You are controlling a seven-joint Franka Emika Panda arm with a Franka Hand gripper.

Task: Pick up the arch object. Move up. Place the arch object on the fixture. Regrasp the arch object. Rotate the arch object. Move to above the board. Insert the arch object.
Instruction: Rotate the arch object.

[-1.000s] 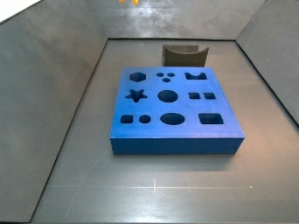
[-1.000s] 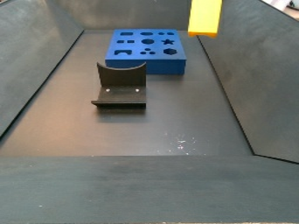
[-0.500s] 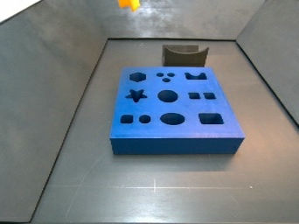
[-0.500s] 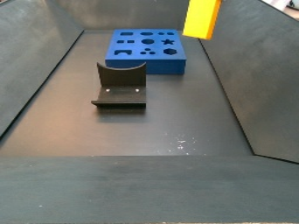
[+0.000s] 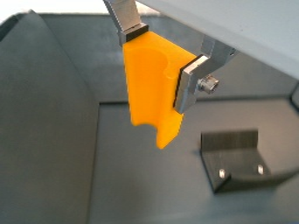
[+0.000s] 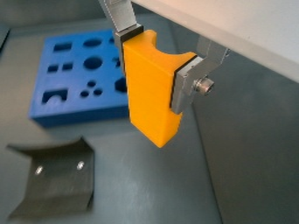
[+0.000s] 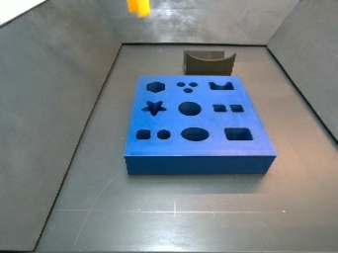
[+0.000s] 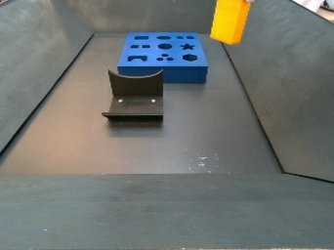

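Note:
The arch object (image 5: pixel 149 87) is a yellow-orange block with a curved notch, and my gripper (image 5: pixel 163 59) is shut on it, one silver finger (image 5: pixel 194 80) on each side. Both wrist views show it hanging high above the floor (image 6: pixel 149 96). In both side views only the block shows, at the top edge (image 7: pixel 138 6) (image 8: pixel 229 20); the fingers are out of frame there. The dark fixture (image 8: pixel 135 93) (image 7: pixel 208 61) stands on the floor beyond one end of the blue board (image 7: pixel 196 124) (image 8: pixel 163 57). The fixture (image 5: pixel 239 157) (image 6: pixel 52 175) lies below and to one side of the held block, as does the board (image 6: pixel 73 74).
Grey sloping walls (image 7: pixel 66 89) (image 8: pixel 280 88) enclose the dark floor (image 8: pixel 170 146) on all sides. The board's top has star, circle, hexagon, square and arch cutouts (image 7: pixel 231 87).
The arch object stays held high. It has drifted slightly left along the top edge in one side view and looks turned in the other.

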